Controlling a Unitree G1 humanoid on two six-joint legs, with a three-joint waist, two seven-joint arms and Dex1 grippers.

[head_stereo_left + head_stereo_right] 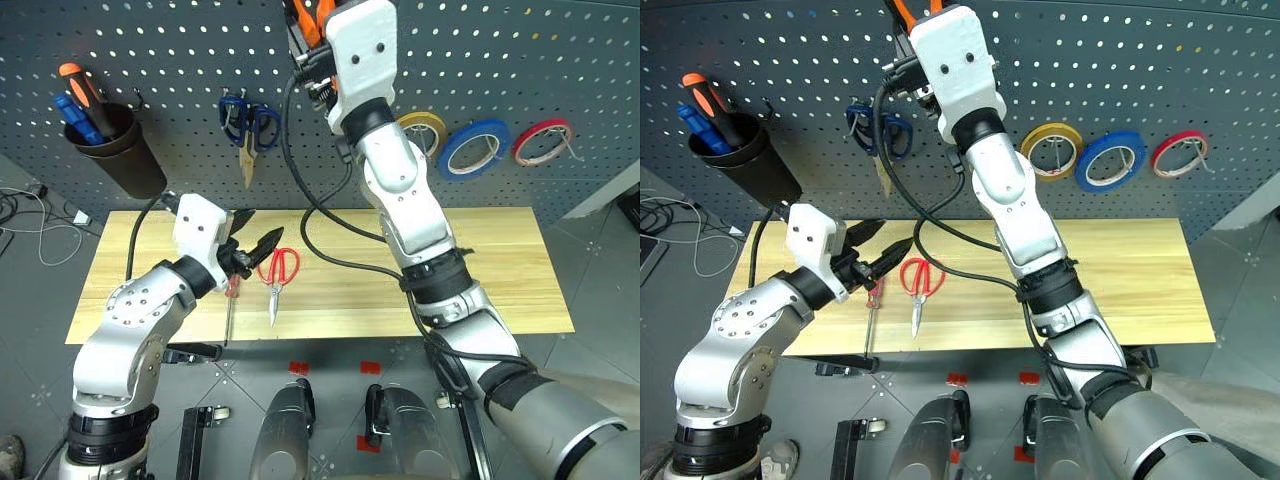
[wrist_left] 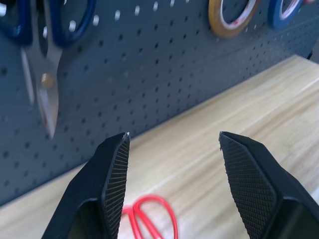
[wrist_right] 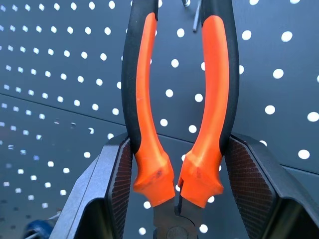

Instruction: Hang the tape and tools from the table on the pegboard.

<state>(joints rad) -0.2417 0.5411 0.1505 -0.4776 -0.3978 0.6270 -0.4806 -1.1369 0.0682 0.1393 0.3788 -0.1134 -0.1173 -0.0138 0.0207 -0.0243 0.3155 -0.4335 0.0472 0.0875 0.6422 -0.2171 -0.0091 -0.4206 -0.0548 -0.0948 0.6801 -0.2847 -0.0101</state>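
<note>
R wrist cam: right gripper clamps pliers by pegboard. Left gripper open, empty, above red scissors, mid table bare toward right edge.

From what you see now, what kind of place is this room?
Probably a workshop or tool bench corner. A dark pegboard carries blue-handled scissors and tape rings, and a wooden table below it holds red-handled scissors.

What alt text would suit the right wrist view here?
The right gripper clamps orange-and-black-handled pliers near their pivot, handles pointing up against the dark grey perforated metal pegboard. A thin metal hook shows on the board between the handle tips.
</note>
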